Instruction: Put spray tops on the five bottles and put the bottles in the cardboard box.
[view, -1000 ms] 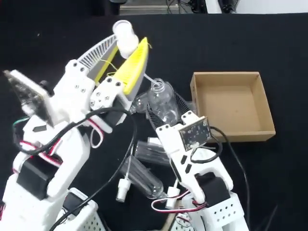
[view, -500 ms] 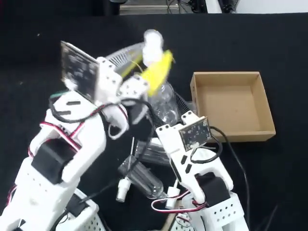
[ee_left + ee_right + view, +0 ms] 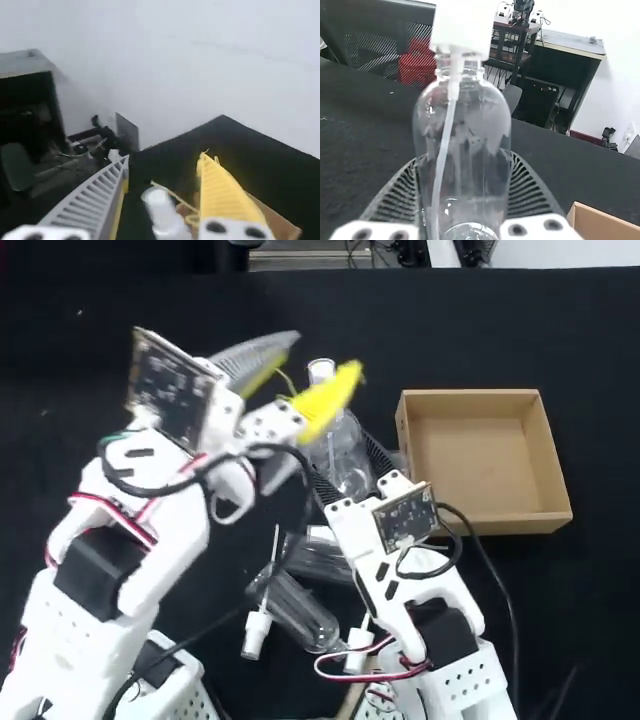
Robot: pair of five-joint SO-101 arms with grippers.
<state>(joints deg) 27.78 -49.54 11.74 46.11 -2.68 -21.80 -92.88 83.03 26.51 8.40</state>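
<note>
Two white robot arms stand at a black cloth worktop point(image 3: 520, 330), seen from above. The right arm point(image 3: 400, 570) has its black ribbed right jaws clamped around the lower body of a clear plastic bottle point(image 3: 465, 145). The bottle is upright, just beside the near left corner of an open brown cardboard box point(image 3: 480, 515), which has no bottle in it.

The left arm point(image 3: 130, 540) reaches over the bottle. Its left jaws, one yellow and one grey, are part open around a white spray top point(image 3: 462, 25) and appear to be letting go of it. The top sits at the bottle's mouth, and its thin dip tube runs down inside the bottle. Whether the top is fully seated cannot be told.

More clear bottles point(image 3: 300, 605) lie on their sides on the worktop between the two arm bases.

The step in hand looks like fitting the first spray top, so the task is at an early stage. The next move likely calls for letting go of the top fully while the right jaws hold the bottle steady. After that, the left jaws would need to move clear before the bottle goes into the box.
</note>
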